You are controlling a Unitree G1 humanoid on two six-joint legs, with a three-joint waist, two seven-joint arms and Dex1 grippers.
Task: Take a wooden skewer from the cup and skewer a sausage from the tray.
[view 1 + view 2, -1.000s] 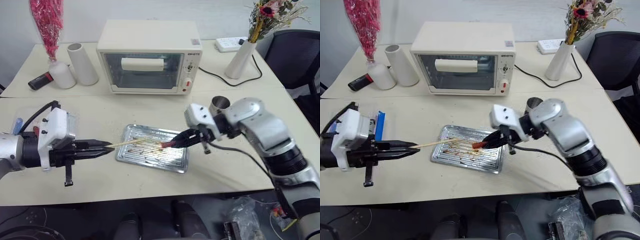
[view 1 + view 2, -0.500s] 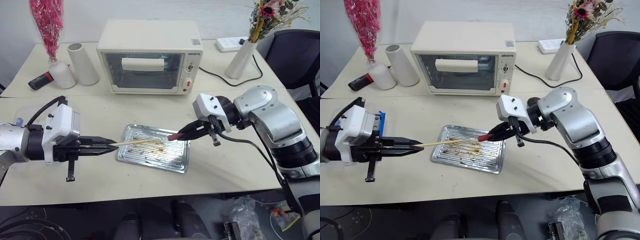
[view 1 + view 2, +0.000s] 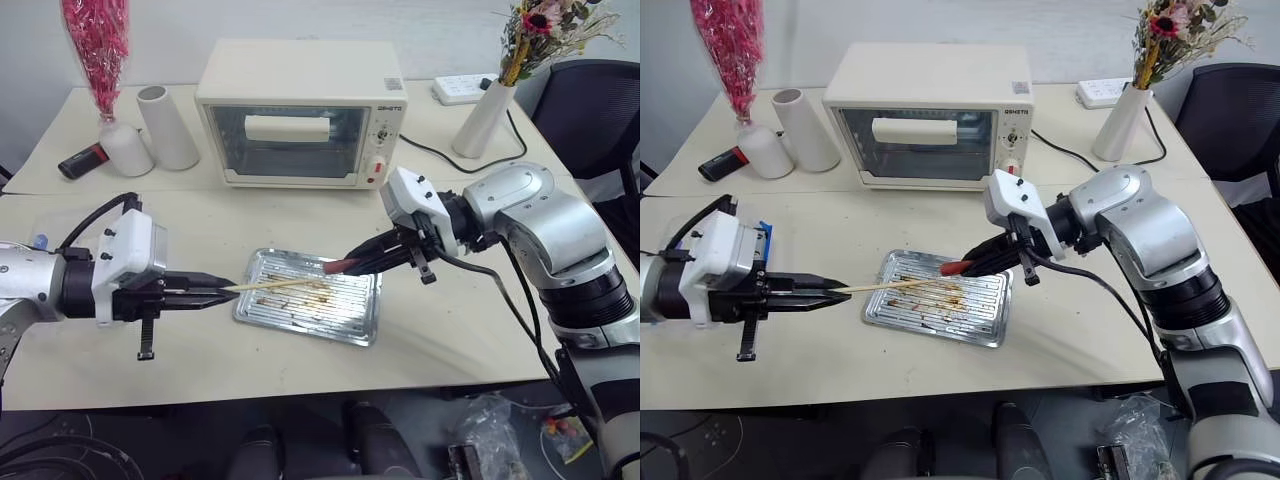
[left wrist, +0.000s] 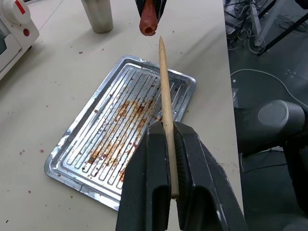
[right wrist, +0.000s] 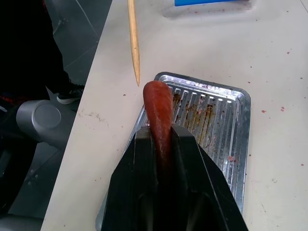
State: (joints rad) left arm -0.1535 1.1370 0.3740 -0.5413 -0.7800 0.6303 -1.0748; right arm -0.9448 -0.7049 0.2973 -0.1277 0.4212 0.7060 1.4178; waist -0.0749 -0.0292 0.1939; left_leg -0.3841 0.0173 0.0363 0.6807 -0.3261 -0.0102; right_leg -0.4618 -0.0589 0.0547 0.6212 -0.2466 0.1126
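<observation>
i hold the wooden skewer (image 4: 165, 110) clamped in the left pincer (image 3: 222, 292) and the sausage (image 5: 159, 120) clamped in the right pincer (image 3: 368, 263), tips facing above the tray (image 3: 350, 325) for piercing.

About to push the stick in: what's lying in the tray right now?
The tray holds only brown grease marks on its ridges. The sausage is up in the right gripper; the left gripper hides one edge.

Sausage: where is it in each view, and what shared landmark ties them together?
Left eye: sausage in right gripper, over tray's far edge.
Right eye, same spot.
Left wrist: just beyond wooden skewer's tip.
Right wrist: between the gripper's fingers.
Landmark: the tray.
</observation>
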